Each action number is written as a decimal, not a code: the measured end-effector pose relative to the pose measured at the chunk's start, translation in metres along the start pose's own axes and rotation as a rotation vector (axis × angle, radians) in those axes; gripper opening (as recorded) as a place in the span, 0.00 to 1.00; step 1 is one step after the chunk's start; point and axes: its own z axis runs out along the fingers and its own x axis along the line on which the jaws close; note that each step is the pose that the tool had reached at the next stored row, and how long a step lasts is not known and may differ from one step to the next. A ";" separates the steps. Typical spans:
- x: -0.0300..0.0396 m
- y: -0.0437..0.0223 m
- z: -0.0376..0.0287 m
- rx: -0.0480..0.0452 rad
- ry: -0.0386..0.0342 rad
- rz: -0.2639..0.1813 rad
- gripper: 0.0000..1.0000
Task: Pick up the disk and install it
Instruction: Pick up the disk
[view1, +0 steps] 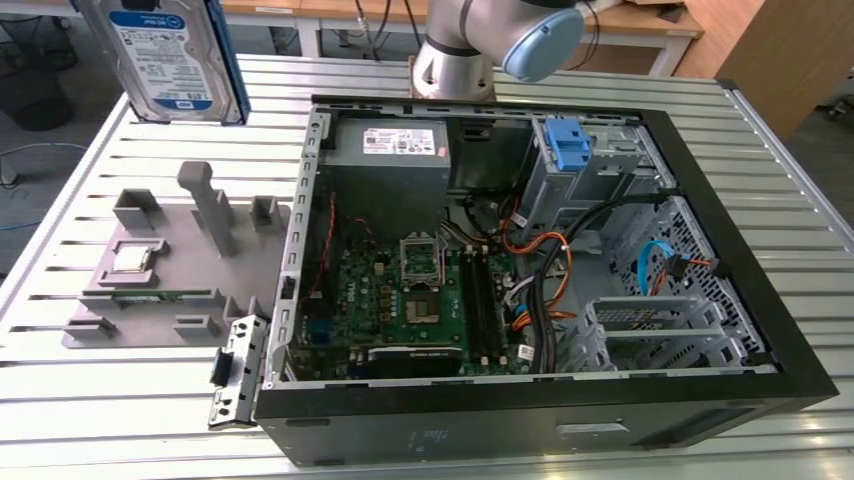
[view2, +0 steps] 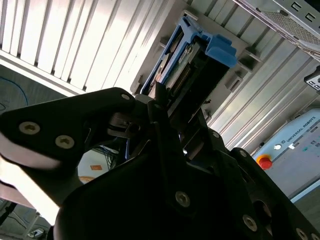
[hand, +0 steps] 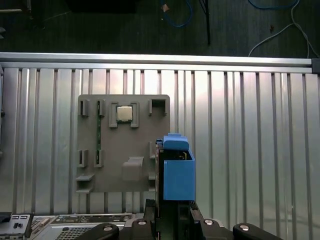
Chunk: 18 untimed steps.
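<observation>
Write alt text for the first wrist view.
The gripper holds the blue-framed disk edge-on above a gray fixture plate on a slatted metal table. A small square silver chip sits in the plate.

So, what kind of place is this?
Probably a robotics lab or workshop bench: an open computer case sits on a slatted metal table, beside a grey fixture plate with parts, and the gripper holds the disk.

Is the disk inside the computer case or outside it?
Outside: the gripper holds the disk upright above the table, apart from the open case.
</observation>
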 end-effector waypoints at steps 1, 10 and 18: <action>-0.0001 0.0001 -0.0014 -0.0001 0.0001 0.000 0.35; -0.0003 -0.0097 -0.0022 -0.0001 -0.0015 0.000 0.35; -0.0006 -0.0311 -0.0031 -0.0001 -0.0015 0.000 0.35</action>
